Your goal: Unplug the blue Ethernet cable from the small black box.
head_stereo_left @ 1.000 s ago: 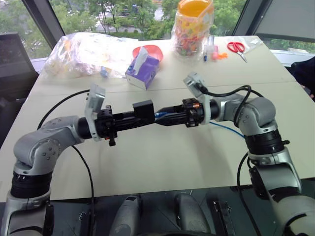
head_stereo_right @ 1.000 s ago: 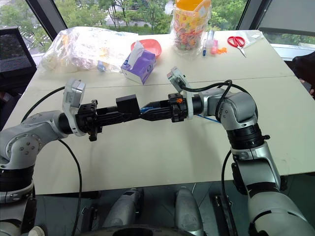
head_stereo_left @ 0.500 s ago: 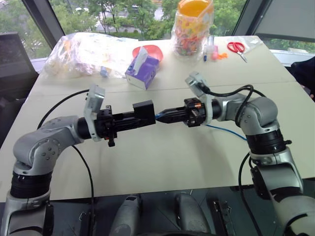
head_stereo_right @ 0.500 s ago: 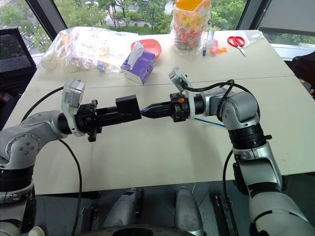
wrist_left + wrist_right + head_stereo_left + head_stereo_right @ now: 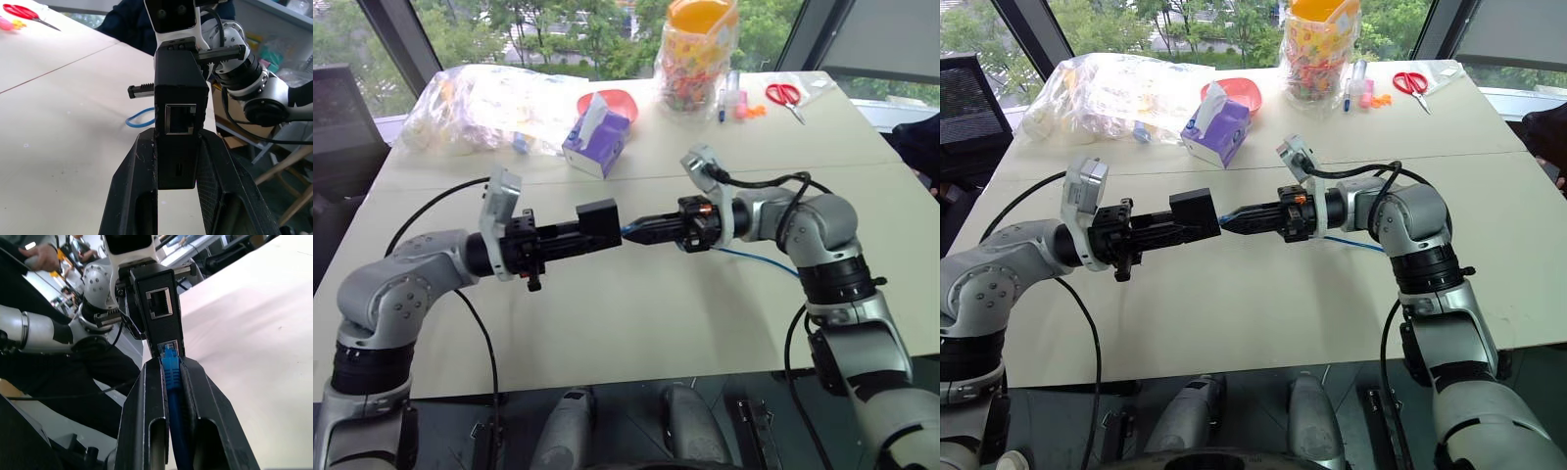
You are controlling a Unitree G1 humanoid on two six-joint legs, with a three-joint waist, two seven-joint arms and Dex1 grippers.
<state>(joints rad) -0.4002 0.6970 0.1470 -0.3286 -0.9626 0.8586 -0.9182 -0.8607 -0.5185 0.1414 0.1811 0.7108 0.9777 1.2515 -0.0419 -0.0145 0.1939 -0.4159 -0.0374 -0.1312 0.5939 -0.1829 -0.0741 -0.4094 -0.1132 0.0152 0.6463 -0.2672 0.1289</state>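
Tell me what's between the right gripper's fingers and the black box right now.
The blue plug end of the Ethernet cable, pinched by the right gripper, bridges to the black box held by the left gripper; the right wrist view shows it.

The box (image 5: 179,127) was matt black plastic. The cable (image 5: 173,396) had a smooth, bright-blue rubbery sheath. The tabletop (image 5: 636,323) looked smooth, matt and cream. The bags (image 5: 480,103) were glossy clear plastic.

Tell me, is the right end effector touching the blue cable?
Touching. Right wrist view: the end effector is shut on the cable, fingers pressing both sides.
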